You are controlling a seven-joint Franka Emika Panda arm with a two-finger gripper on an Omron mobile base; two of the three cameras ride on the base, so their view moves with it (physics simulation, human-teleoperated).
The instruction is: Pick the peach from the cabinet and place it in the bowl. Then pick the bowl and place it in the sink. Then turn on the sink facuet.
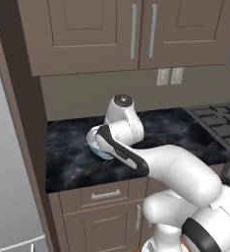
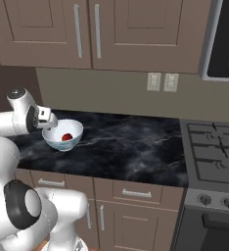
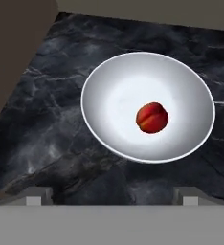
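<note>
The orange-red peach (image 3: pixel 152 117) lies inside the white bowl (image 3: pixel 115 98), a little off its centre. The bowl (image 2: pixel 62 136) stands on the black marbled counter, with the peach (image 2: pixel 66 137) visible in it. My gripper (image 3: pixel 113 195) hovers above the bowl's near edge, open, with nothing between its fingertips. In the right base view my hand (image 2: pixel 44 119) sits just over the bowl's left rim. In the left base view the arm covers most of the bowl (image 1: pixel 98 146). The brown upper cabinet (image 1: pixel 82 34) has its doors closed. The sink and its faucet are out of view.
A gas stove (image 2: pixel 214 157) adjoins the counter on the right, with a microwave (image 2: pixel 226 39) above it. Two wall outlets (image 2: pixel 163 82) sit on the backsplash. A grey fridge (image 1: pixel 9 177) and a brown side panel bound the counter on the left. Drawers (image 2: pixel 136 192) lie below.
</note>
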